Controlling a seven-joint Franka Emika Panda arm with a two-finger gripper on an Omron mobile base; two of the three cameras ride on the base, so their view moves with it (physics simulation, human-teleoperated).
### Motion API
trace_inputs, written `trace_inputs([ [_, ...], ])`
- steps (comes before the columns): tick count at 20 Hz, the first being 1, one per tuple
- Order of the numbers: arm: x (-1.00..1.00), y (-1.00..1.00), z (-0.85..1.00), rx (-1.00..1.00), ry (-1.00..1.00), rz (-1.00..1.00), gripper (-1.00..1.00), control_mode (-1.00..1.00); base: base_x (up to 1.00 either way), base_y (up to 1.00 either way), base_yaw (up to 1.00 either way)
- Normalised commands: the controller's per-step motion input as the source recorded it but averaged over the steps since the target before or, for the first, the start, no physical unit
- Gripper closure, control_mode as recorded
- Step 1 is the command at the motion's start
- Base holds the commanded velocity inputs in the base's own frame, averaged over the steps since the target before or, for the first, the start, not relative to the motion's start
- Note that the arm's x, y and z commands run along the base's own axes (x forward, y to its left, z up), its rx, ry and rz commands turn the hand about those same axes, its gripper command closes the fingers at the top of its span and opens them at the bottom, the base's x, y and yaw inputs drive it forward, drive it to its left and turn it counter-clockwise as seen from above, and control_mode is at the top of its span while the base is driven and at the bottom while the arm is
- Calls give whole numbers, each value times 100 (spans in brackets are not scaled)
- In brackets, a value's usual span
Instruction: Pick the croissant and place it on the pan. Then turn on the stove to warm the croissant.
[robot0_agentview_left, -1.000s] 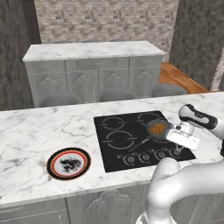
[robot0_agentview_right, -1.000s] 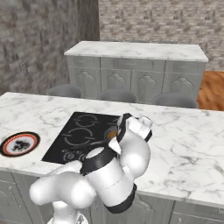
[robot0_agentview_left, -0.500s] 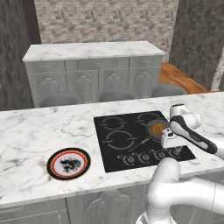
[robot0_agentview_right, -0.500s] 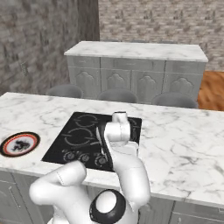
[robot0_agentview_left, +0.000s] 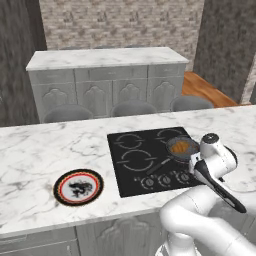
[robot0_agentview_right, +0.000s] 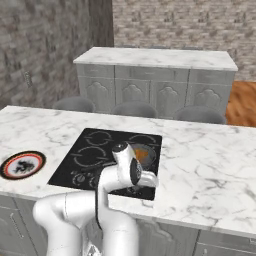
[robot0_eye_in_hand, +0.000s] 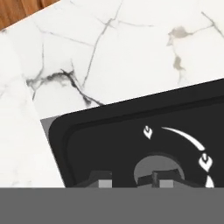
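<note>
1. Marble, white with grey veins, forms the long table (robot0_agentview_left: 45, 150) that carries everything; its surface looks smooth and polished.
2. Set flush into that table is the stove, a flat black rectangular glass cooktop (robot0_agentview_left: 135, 160) with white burner rings and a row of small round knobs (robot0_agentview_left: 167, 178) along its near edge.
3. To the robot's left on the table, well apart from the stove, lies a round plate with a black and red rim (robot0_agentview_left: 78, 186) and a dark print at its centre.
4. On the stove's near right burner sits the small round dark grey frying pan (robot0_agentview_left: 181, 148), its long thin handle running back toward the knobs.
5. Inside the pan lies the small golden-brown crescent croissant (robot0_agentview_left: 181, 147), so the placing step looks done.
6. The robot's two-finger claw (robot0_eye_in_hand: 130, 180) points down at the stove's near right corner, one tip over a round grey knob (robot0_eye_in_hand: 156, 168), the other beside it. The jaws stand a narrow way apart, only one of them outside the knob; whether they press it cannot be told. Turning this knob appears to be what remains.
</note>
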Motion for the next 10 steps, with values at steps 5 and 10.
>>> trace_inputs([
  [5,15,-66,-94,-1,-80,0,100,-100,0,0,0],
  [10,19,-50,-87,-4,-81,2,100,-100,0,0,0],
])
